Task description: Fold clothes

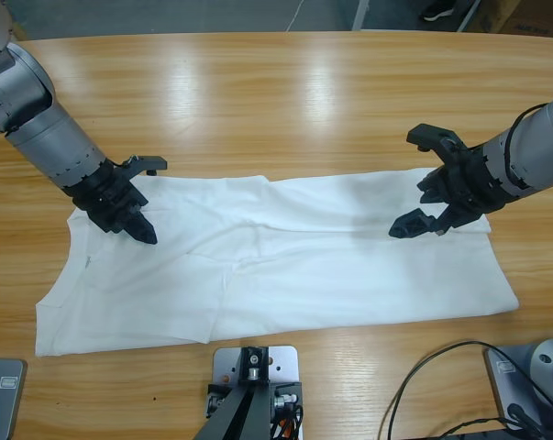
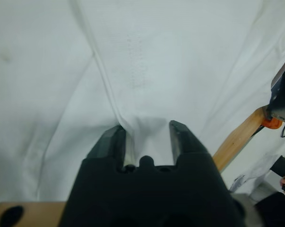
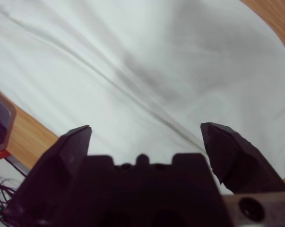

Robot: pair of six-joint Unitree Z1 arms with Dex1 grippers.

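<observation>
One white T-shirt (image 1: 285,266) lies flat across the wooden table (image 1: 285,92), folded into a long band, near the table's front edge. Near end of shirt: bottom edge runs just inside the table's front edge, wrinkles and a fold seam run across the middle. Shirt's wider end, with the armhole cut, sits at image left; narrower squared end at image right.

Left gripper (image 1: 129,215) sits on the shirt's upper left corner, tips down on the cloth. Left wrist view: jaws narrow, a raised ridge of white fabric (image 2: 144,130) lying between them, stitched seam line running away from the jaws. Beyond the shirt there, a strip of table edge and an orange rig part (image 2: 273,123).

Right gripper (image 1: 436,197) hovers over the shirt's upper right part, near its far edge. Jaws spread wide, nothing between them; right wrist view shows only creased white cloth (image 3: 147,71) below the gap. The tips do not touch the shirt.

Far side of the shirt: bare table, wood grain and light glare. Both arms come in from the side edges.
</observation>
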